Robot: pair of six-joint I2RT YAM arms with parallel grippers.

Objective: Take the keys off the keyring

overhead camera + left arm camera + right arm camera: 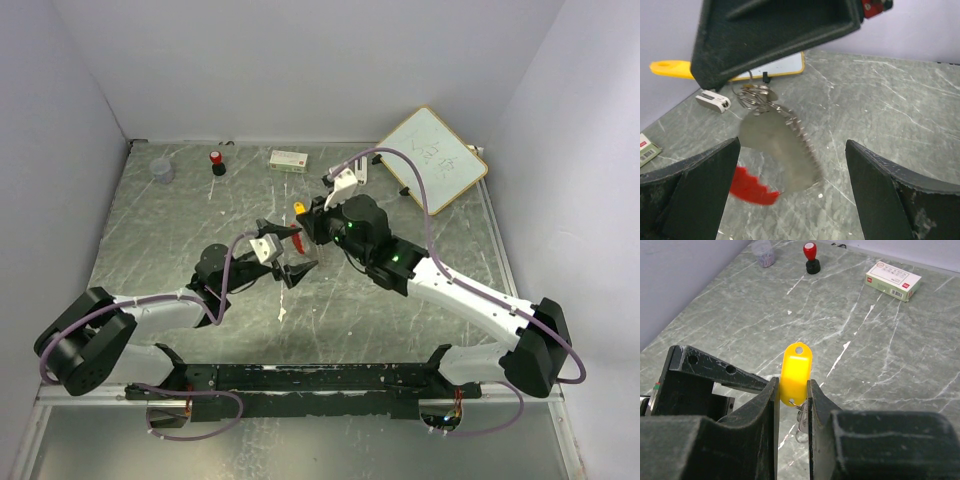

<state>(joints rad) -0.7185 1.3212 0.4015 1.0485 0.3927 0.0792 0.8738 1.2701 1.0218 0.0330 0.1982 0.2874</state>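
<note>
Right gripper [792, 390] pinches the yellow-headed key [796, 367] above the table [890, 340]; keyring [754, 95] and red key [751, 186] dangle inside the wide-open left gripper [791, 150], probably light, stiff, slippery, best gripped on a flat blade.

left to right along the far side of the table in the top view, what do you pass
clear cup → red-handled black stamp → green and white box → whiteboard

grey marbled table [160, 240] — plastic jar [162, 171], red-handled stamp [216, 162], box [289, 159], whiteboard [432, 158]
</note>
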